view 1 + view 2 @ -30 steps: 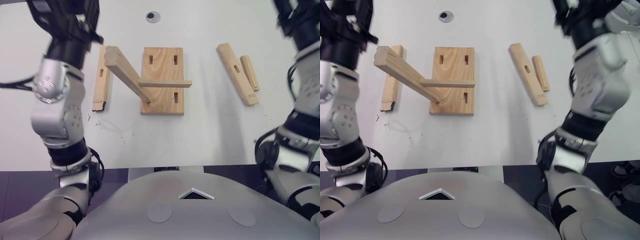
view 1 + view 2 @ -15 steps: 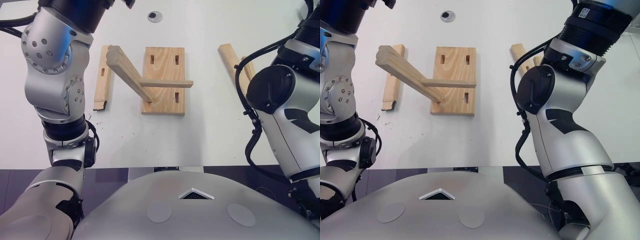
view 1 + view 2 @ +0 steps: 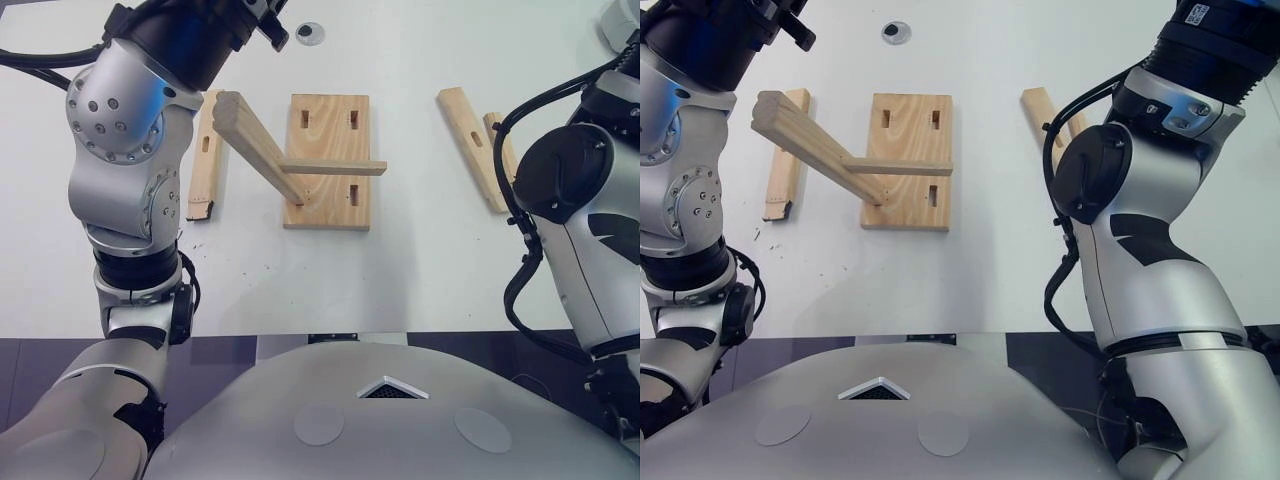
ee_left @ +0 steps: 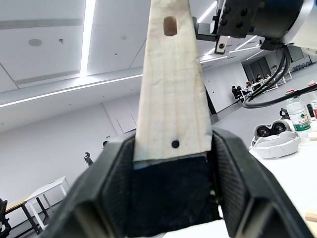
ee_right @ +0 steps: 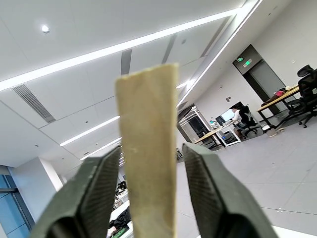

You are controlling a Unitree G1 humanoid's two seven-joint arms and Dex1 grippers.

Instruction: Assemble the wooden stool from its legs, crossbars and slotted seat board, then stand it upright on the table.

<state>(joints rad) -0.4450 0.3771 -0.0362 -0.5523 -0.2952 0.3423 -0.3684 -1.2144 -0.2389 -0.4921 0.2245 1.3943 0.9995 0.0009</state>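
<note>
Both arms are up over the white table (image 3: 420,260), wrist cams looking at the ceiling. Left gripper (image 4: 173,143) is clamped tight on a pale wooden leg with a mortise hole (image 4: 171,89): dark fingers (image 4: 116,173) pinch its two edges at one end, the leg sticks straight out of the jaws, hole near the far end. Right gripper (image 5: 152,148) has a plain pale wooden slat (image 5: 148,124) between its dark fingers (image 5: 99,193), still closing on it low down; the slat pokes out past the tips. Task parts on the table: the rectangular slotted wooden seat board (image 3: 326,215) lies flat mid-table, slots up. A thick wooden leg (image 3: 255,145) is plugged in the board's near-left slot and leans up toward the left. A thin wooden crossbar (image 3: 345,168) runs from that leg to the right across the board, its end just past the board's right edge. A flat-lying slotted leg (image 3: 207,165) sits just left of the board, partly behind my left arm. Well right of the board lies another slotted leg (image 3: 470,140), angled, with a short wooden piece (image 3: 499,145) just beside it, half hidden by my right arm. A dark round disc (image 3: 309,33) sits on the far side of the table beyond the board.
</note>
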